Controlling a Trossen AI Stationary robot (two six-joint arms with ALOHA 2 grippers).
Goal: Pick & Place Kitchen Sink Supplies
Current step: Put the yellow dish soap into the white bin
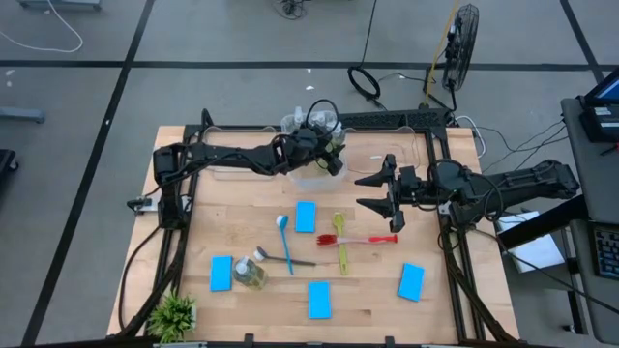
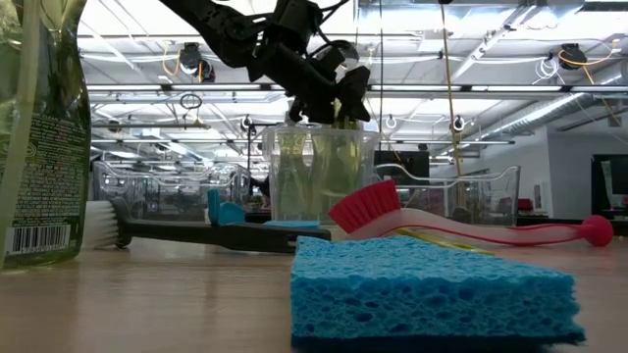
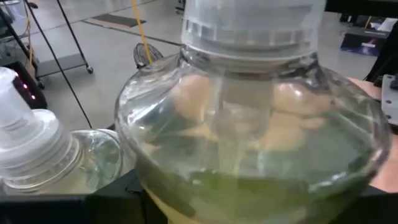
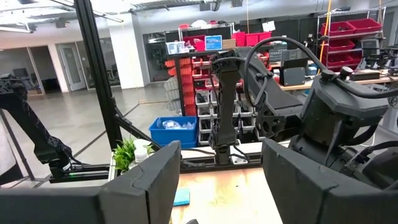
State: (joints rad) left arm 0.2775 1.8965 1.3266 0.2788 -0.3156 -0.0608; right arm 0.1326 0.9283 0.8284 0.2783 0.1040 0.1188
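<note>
Over the far edge of the pale wooden table (image 1: 445, 304), the left gripper (image 1: 332, 145) hangs above a small clear plastic bin (image 1: 314, 174), closed around a small clear bottle of yellow-green liquid with a white top (image 3: 249, 124); the left wrist view fills with that bottle's rounded shoulder and ribbed cap, and a second white-capped clear bottle (image 3: 37, 155) stands just beside it. Across the table, the right gripper (image 1: 387, 194) hovers level above the bare wood, its two dark fingers (image 4: 143, 186) spread wide and holding nothing. Between the arms and the near edge lie the remaining supplies: four flat bright-blue rectangular sponges, one near the middle (image 1: 306, 216), one at the left (image 1: 221, 273), one by the near edge (image 1: 319, 299) and one at the right (image 1: 411, 281). A slim blue long-handled brush (image 1: 286, 244), a yellow-green brush (image 1: 340, 242) and a red brush (image 1: 358, 239) lie close together, the red crossing the yellow-green. Another clear bottle of yellow-green liquid (image 1: 250, 271) stands upright beside a dark grey brush (image 1: 290, 261). A small green leafy plant (image 1: 174, 314) sits at the near left corner.
</note>
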